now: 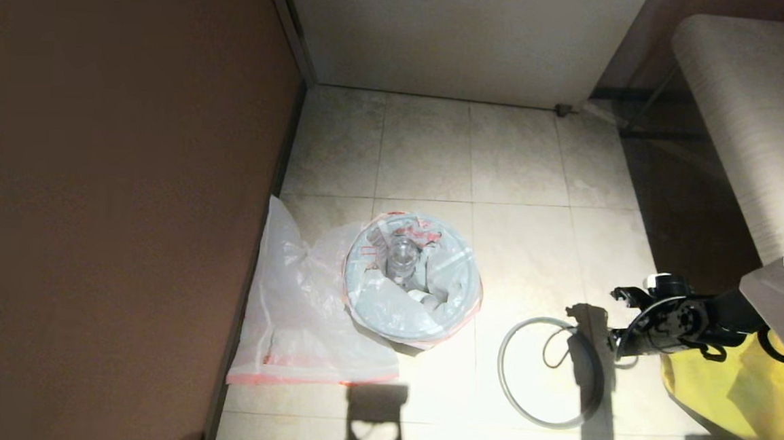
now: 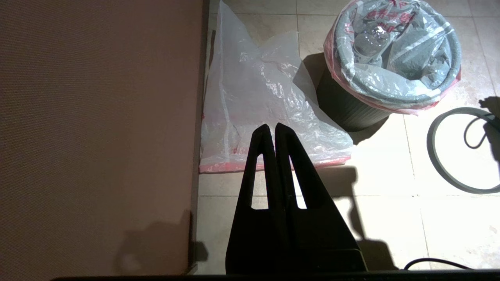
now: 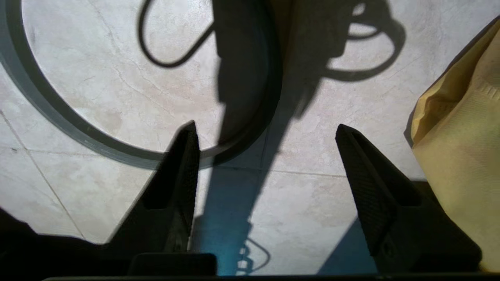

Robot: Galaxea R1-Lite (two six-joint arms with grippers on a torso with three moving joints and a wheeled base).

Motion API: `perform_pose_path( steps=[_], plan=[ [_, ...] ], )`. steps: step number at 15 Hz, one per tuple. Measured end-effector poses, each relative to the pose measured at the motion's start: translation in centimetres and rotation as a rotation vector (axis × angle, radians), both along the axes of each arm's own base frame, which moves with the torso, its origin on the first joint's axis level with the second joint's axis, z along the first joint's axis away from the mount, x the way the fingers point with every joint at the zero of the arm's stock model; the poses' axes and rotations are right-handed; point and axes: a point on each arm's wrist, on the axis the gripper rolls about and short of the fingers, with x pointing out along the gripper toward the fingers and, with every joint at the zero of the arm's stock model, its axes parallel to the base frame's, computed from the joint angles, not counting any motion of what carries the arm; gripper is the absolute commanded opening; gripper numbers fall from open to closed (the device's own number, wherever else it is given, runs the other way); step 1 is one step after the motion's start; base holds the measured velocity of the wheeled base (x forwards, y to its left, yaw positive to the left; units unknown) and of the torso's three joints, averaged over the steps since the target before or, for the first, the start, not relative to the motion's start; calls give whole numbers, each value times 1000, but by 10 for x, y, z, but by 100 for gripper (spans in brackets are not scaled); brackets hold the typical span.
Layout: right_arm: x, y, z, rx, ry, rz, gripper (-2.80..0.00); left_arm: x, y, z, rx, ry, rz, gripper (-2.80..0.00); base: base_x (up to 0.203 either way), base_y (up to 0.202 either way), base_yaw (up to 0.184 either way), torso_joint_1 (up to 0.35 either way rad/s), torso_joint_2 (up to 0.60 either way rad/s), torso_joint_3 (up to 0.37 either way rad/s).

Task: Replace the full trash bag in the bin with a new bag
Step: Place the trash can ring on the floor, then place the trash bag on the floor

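Now the full trash bag (image 1: 412,279) wants lifting from the bin (image 2: 343,111); the grey hoop (image 1: 546,372) lies off. Pinch its pink band. The right gripper (image 3: 265,134) is spread wide, the left gripper (image 2: 272,130) pressed together, empty.

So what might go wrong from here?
The full trash bag is thin film folded over the bin; pulling it could tear it or tip the bin. The new bag lies flat on the floor, hard to pinch. The grey hoop lies beside the open right tool, perhaps snagging.

The pale tiled floor (image 1: 538,174) carries the bin (image 2: 351,113), lined with the full trash bag (image 1: 412,276); the new bag (image 2: 265,101) lies flat beyond the closed left fingers (image 2: 267,136); a grey hoop (image 3: 58,117) lies ahead of the spread right fingers (image 3: 187,156), a yellow bag (image 3: 465,136) beside them.
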Motion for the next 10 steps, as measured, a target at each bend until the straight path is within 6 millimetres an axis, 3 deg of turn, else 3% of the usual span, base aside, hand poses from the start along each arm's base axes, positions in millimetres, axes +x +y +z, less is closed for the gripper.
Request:
perform_pose_path(
  steps=[4,10],
  plan=[
    [-5,15,12,45,-11,71,-280,0,0,0,0,0,0,-280,0,0,0,0,0,0],
    [5,41,56,504,-142,134,-280,0,0,0,0,0,0,-280,0,0,0,0,0,0]
  ],
)
